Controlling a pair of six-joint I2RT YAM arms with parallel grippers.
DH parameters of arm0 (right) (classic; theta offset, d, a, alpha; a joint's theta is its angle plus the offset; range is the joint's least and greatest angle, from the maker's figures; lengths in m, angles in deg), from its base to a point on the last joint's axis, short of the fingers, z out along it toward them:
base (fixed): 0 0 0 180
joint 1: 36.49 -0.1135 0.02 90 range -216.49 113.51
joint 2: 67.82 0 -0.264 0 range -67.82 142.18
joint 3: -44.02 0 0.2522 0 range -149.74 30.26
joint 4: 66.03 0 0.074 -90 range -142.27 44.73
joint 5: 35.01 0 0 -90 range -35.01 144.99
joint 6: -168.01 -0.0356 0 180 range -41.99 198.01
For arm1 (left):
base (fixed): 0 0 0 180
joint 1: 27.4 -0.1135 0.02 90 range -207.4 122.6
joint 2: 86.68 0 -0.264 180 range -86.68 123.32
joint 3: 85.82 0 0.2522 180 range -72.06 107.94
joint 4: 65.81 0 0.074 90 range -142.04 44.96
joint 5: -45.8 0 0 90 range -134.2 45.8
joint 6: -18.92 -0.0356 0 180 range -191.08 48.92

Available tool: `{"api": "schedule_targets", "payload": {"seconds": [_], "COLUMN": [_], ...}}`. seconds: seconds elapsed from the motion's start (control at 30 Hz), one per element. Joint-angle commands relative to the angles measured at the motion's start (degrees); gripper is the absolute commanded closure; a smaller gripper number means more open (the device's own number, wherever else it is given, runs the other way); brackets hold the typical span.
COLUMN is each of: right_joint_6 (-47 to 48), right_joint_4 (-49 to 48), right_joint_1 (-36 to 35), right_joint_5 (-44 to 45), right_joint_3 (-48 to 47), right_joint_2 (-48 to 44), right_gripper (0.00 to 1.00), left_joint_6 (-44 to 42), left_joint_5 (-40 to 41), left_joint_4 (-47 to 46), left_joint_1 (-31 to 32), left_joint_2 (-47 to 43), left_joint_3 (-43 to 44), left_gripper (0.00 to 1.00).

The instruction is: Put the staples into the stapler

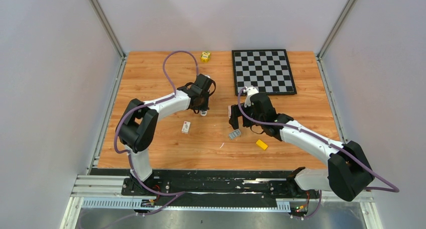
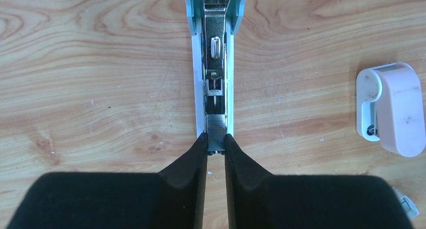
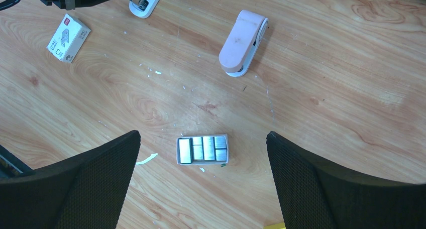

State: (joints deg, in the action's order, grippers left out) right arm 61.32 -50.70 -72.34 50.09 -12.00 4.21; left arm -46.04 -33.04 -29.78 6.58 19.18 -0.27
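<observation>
Wood-grain tabletop (image 1: 150,73) lies under both arms. Just at its tips, the left gripper (image 2: 216,144) is nearly closed, pinching the staples (image 2: 217,131), a silvery ridged block seated in the metal channel of the opened pale blue stapler (image 2: 217,48) running straight ahead. The right gripper (image 3: 202,136) gapes wide, holding nothing, directly above a tray of staple strips (image 3: 202,149); a pink stapler (image 3: 242,43) lies farther ahead.

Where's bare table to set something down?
Bare wood: far-left corner of the table, up to the small yellow object; right strip just below the chessboard. Crowded: centre, with pale blue stapler under the left hand, pink stapler, staples, small white box.
</observation>
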Motion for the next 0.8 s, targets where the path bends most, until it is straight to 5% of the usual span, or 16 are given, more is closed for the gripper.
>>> {"api": "schedule_targets", "payload": {"seconds": [0.0, 0.77], "right_joint_6": [0.77, 1.00], "right_joint_4": [1.81, 2.13], "right_joint_1": [0.74, 0.72], "right_joint_5": [0.56, 0.78], "right_joint_3": [0.51, -0.01], "right_joint_2": [-1.11, -1.23], "right_gripper": [0.01, 0.01], "left_joint_6": [-0.66, -1.30], "left_joint_5": [0.80, 1.36], "left_joint_4": [-0.99, -0.80], "left_joint_1": [0.36, 0.39], "left_joint_2": [1.43, 2.41], "left_joint_3": [0.83, 0.81], "left_gripper": [0.83, 0.78]}}
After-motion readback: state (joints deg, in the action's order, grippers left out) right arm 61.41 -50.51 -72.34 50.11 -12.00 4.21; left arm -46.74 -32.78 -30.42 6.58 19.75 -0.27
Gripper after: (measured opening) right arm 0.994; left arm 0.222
